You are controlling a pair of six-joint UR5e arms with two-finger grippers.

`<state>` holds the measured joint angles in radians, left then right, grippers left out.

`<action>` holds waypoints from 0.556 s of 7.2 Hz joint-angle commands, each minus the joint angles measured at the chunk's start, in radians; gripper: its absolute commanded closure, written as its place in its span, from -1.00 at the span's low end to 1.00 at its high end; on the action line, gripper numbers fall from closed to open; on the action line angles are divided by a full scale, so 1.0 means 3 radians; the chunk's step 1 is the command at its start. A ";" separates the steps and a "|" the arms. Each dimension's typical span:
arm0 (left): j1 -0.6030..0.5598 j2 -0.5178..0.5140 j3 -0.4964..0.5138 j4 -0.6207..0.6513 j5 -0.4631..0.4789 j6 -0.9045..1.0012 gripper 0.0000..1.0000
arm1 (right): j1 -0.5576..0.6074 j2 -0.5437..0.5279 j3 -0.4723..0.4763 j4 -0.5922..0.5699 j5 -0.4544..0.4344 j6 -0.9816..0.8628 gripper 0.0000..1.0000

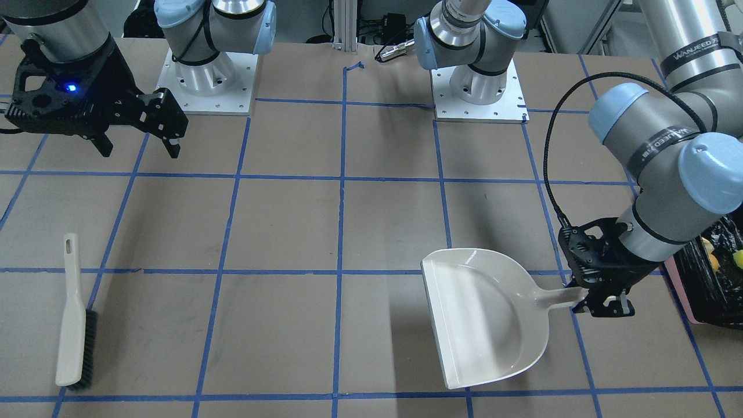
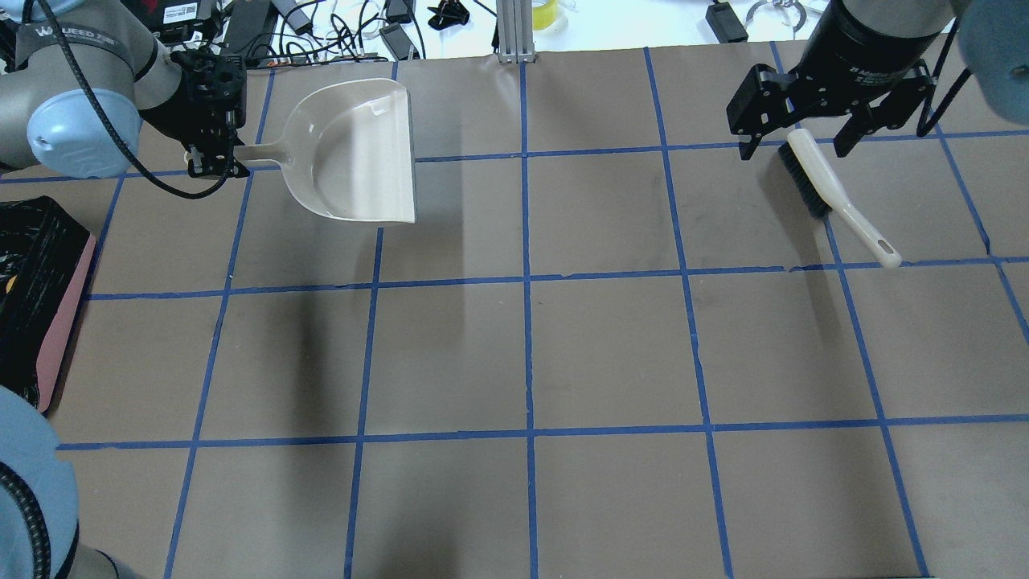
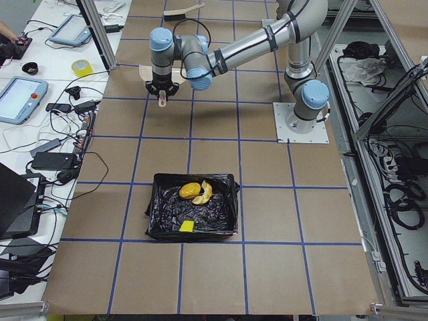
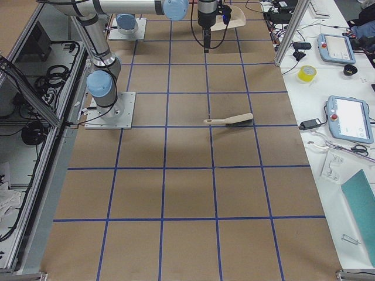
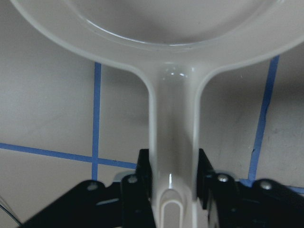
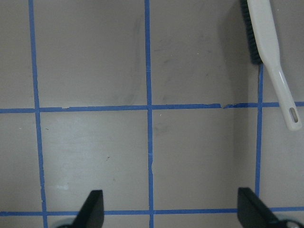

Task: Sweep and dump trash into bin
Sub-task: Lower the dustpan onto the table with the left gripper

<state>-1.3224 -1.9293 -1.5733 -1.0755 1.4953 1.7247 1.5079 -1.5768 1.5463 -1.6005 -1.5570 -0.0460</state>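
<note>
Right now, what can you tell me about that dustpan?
The dustpan is glossy cream plastic: a wide, shallow scoop with a raised rim, a straight open front edge and a narrow handle with a slot at its end. It is empty. The left gripper clamps the handle. It is held above the table.

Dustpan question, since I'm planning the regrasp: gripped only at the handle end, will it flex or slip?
The dustpan looks like moulded glossy plastic, so probably stiff and light. Its wide scoop sits far from the left gripper, so it may droop or twist. The shiny handle between the jaws could slip.
</note>
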 commanded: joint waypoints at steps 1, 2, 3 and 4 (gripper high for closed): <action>-0.0015 -0.0042 0.0013 0.0026 0.0001 0.0009 1.00 | 0.0000 -0.0005 0.0000 0.0007 -0.0005 0.0000 -1.00; -0.0015 -0.0053 0.0009 0.0026 0.0001 -0.0001 1.00 | 0.0000 -0.0005 0.0000 0.0002 -0.0005 0.0000 -1.00; -0.0015 -0.0063 0.0008 0.0031 0.0001 -0.0007 1.00 | 0.0000 -0.0005 0.0000 0.0007 -0.0005 0.0000 -1.00; -0.0015 -0.0088 0.0024 0.0026 -0.0014 -0.0032 1.00 | 0.0000 -0.0005 0.0000 0.0002 0.0000 0.0000 -1.00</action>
<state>-1.3268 -1.9485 -1.5693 -1.0671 1.4946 1.7215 1.5079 -1.5784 1.5462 -1.5991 -1.5582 -0.0460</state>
